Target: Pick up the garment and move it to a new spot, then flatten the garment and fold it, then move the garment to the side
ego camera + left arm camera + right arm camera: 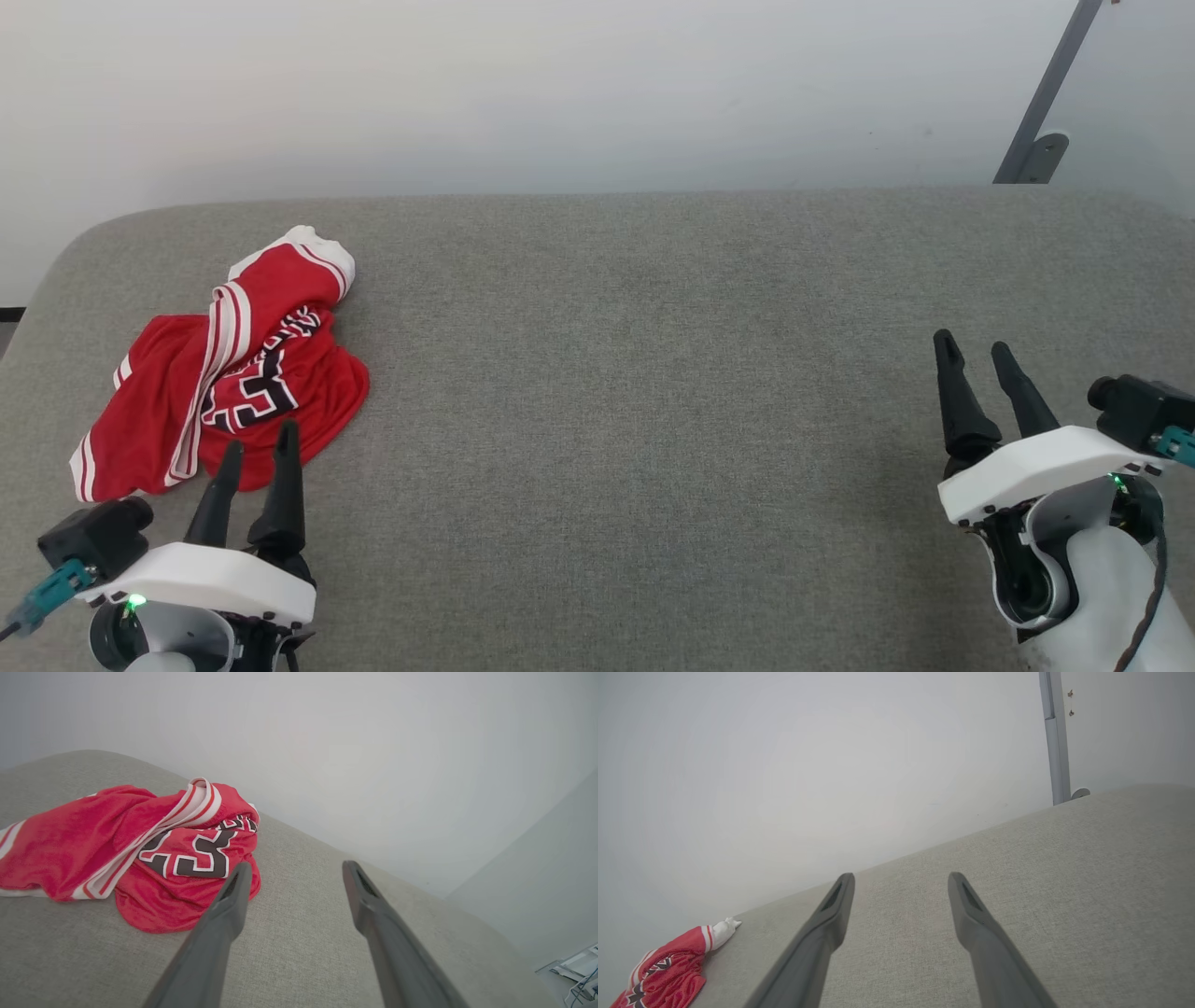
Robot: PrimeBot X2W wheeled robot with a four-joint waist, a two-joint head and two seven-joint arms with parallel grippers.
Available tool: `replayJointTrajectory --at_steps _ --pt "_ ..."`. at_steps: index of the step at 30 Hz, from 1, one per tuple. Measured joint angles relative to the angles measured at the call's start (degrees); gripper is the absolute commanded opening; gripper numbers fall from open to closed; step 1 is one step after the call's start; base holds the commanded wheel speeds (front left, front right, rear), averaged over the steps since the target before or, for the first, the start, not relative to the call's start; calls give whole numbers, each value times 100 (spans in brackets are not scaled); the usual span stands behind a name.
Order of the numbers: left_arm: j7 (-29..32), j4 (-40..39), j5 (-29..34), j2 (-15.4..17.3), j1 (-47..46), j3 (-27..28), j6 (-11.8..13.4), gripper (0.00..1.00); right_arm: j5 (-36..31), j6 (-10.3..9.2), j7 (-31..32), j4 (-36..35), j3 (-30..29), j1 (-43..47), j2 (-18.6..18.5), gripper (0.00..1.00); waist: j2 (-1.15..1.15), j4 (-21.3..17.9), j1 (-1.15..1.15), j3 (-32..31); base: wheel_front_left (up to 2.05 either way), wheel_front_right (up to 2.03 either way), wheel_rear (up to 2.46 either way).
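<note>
Head view: the garment [233, 373] lies crumpled in a heap at the far left of the grey fabric surface [607, 392], close to its rounded left corner.
Cloth: mostly red and bunched into folds, with red-and-white striping running across the heap and white cloth showing at its far end, toward the wall [560, 93].
Lettering: black figures outlined in white sit on a fold near the middle of the heap. They are creased and partly hidden.
Left arm: the left gripper [260, 436] is at the lower left of the head view. Its two dark fingers are spread, with nothing between them, and the tips lie over the near edge of the garment.
Contact: in the left wrist view the finger at that view's left has its tip in front of the red hem, and the other finger stands over bare grey fabric. The tip does not touch the cloth.
Right arm: the right gripper [972, 340] is at the lower right of the head view, well apart from the garment. Its fingers are spread and hold nothing, and they stand over bare surface.
Right wrist view: the garment shows small in the lower left corner, far from the two fingers.
Background: a grey post [1046, 103] leans against the pale wall at the upper right, behind the surface.
</note>
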Motion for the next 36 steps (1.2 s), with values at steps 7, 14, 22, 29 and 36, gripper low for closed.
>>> replayJointTrajectory --at_steps 7,14,22,29,36 --pt "-119 89 455 80 -18 -112 0 100 -614 1 -103 134 -131 -82 1 100 0 2 0 -4 0 0 0" --pt "-229 167 800 160 -44 -155 0 100 -1146 1 -194 246 -149 -166 3 100 0 -2 0 -10 0 0 0" --pt "-325 222 980 194 -49 -180 0 100 -1478 1 -300 354 -157 -201 7 100 0 7 0 -35 0 0 0" --pt "-421 354 1252 291 -51 -283 0 100 -1589 1 -401 452 -196 -204 12 100 0 12 0 -42 0 0 0" --pt "-504 445 1427 339 -85 -304 0 100 -1824 1 -487 502 -250 -203 -19 100 0 11 0 -42 0 0 0"
